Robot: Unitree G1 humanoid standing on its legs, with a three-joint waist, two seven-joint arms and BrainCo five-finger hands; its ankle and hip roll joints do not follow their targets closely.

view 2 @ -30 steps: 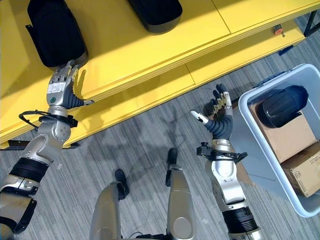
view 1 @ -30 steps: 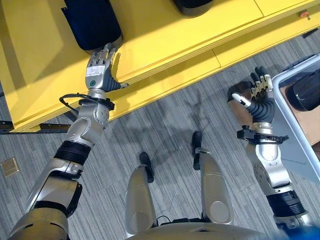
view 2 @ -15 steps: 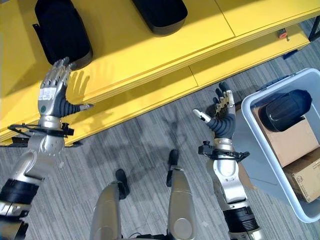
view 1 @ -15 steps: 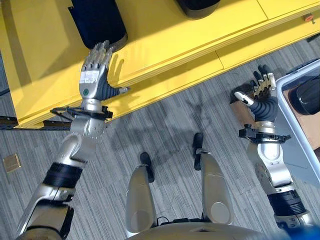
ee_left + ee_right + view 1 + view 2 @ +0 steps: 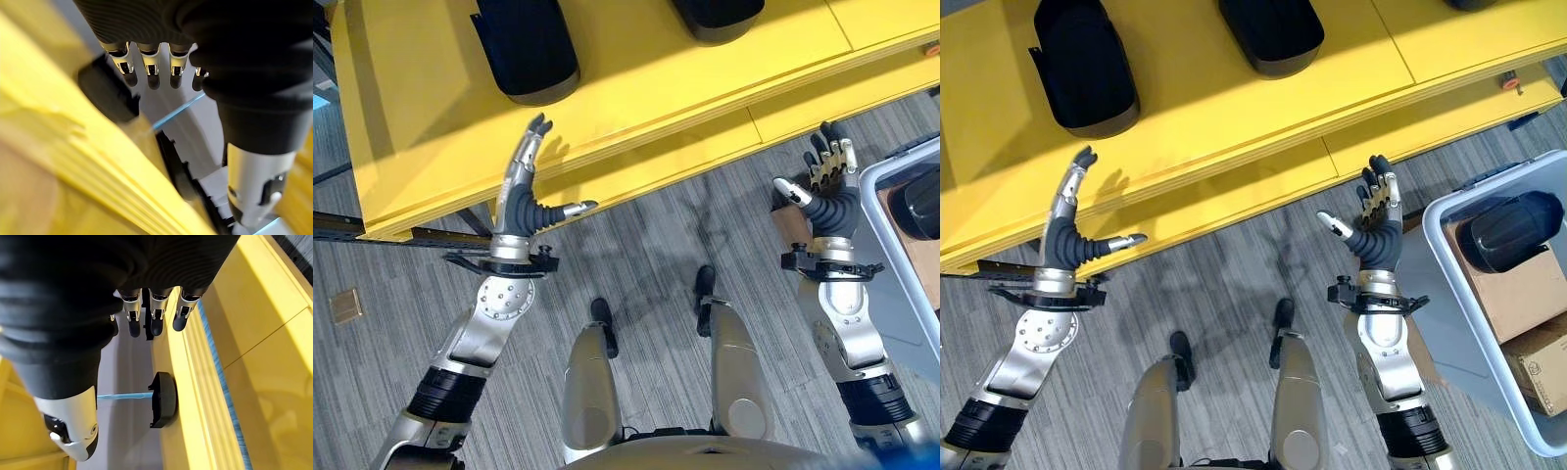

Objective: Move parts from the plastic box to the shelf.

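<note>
While two black parts (image 5: 1085, 70) (image 5: 1271, 34) lie on the yellow shelf (image 5: 1195, 108) at 11 and 12 o'clock, another black part (image 5: 1513, 231) sits in the grey plastic box (image 5: 1435, 250) at 3 o'clock, resting on a cardboard carton (image 5: 1518, 289) with a second carton (image 5: 1540, 377) just beside it. Grey striped floor (image 5: 1224, 284) lies between shelf and box, with nothing standing between them. Both hands are empty. At 9 o'clock the left hand (image 5: 1067, 230) is raised by the shelf's front edge, fingers straight, thumb spread; a second ago it lay flat on the shelf, touching the 11 o'clock part, and has since drawn back. The right hand (image 5: 1374, 225) stays beside the box, fingers straight, thumb apart.
</note>
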